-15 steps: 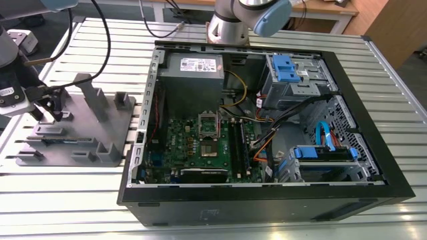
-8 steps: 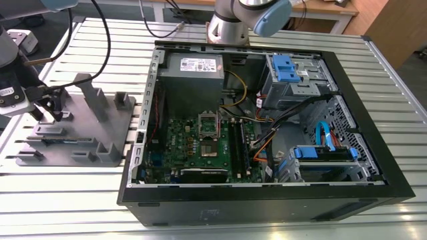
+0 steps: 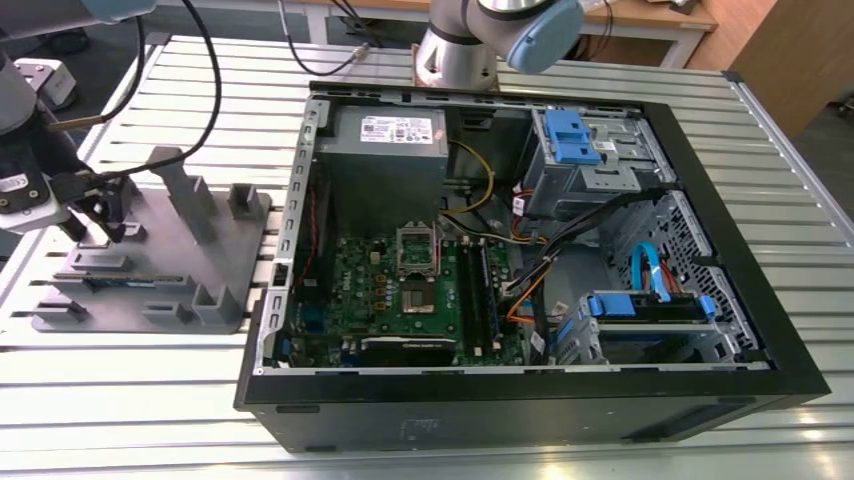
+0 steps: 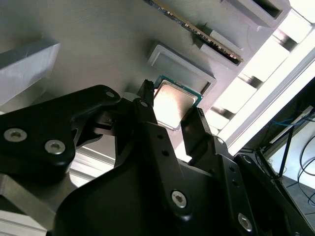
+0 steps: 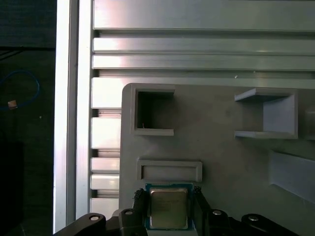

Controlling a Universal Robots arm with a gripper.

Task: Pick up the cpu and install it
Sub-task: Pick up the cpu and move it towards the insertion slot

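Claw [image 5: 169, 196] pinches cpu [image 5: 169, 209] by two opposite edges, jaws partly open. Location: over fixture [image 5: 221, 162], near its edge, just beside low frame [image 5: 169, 171]. Risk: thin edge hold, cpu may tilt or slip; sideways drag could snag frame; skewed cpu jams at socket [image 3: 416, 250].

Tight spot around the cpu [image 5: 168, 209]: a low raised frame [image 5: 170, 171] sits just beside it on the grey fixture [image 5: 231, 162], with taller posts [image 3: 180, 185] near. The computer case [image 3: 534, 400] is open on top, but cables [image 3: 470, 185] crowd near the socket [image 3: 418, 248].
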